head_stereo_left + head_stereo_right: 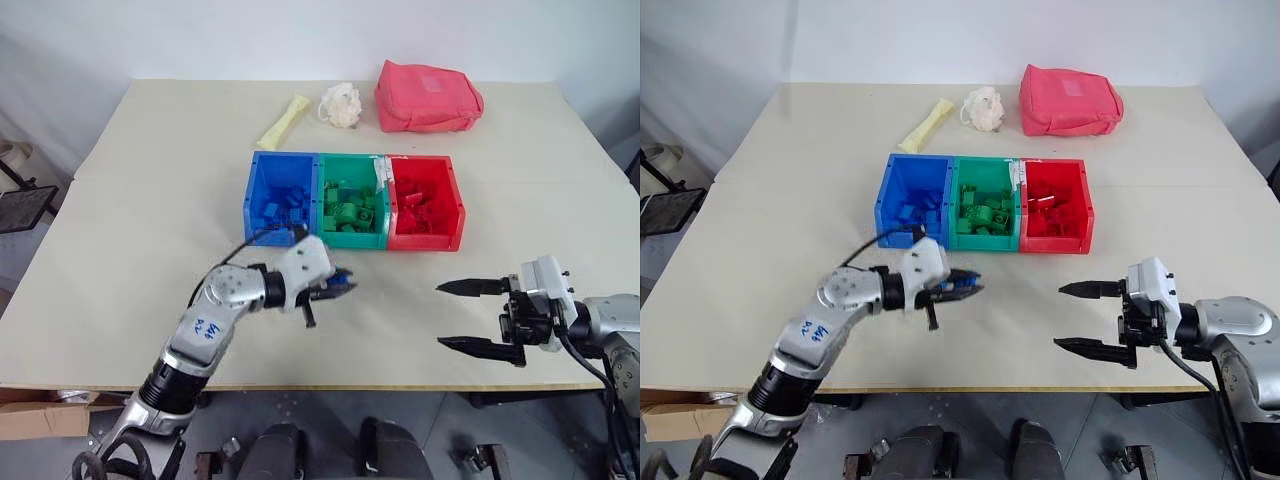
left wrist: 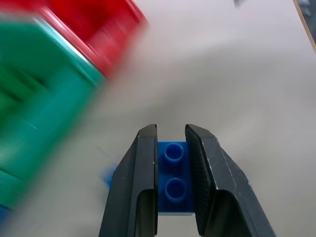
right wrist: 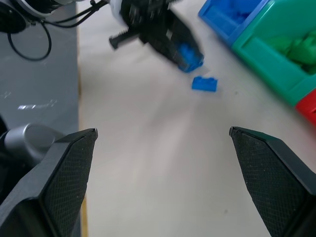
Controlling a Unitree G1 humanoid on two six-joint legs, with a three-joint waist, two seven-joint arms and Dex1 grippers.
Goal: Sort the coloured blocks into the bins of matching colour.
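A tabletop (image 1: 130,200) is seen from above w/ three joined bins in a row: blue bin (image 1: 262,170), green bin (image 1: 328,238), red bin (image 1: 455,205), each already holding bricks of its own colour. The left gripper (image 1: 338,287) is clenched on a small blue block (image 2: 174,173), held just above the table, in front of the bins & roughly level w/ the green one. The block's long axis is seen to run along the fingers, two studs up. A second blue block (image 3: 204,84) lies loose on the table just beside that gripper.

Key relation: the blue bin lies beyond the held block & off to the robot's left, so the carry is judged to go forward & left, past the green bin's near wall.

The right gripper (image 1: 478,316) is spread wide, holding nothing, well apart to the right; the left arm is much the nearer to the blue bin.
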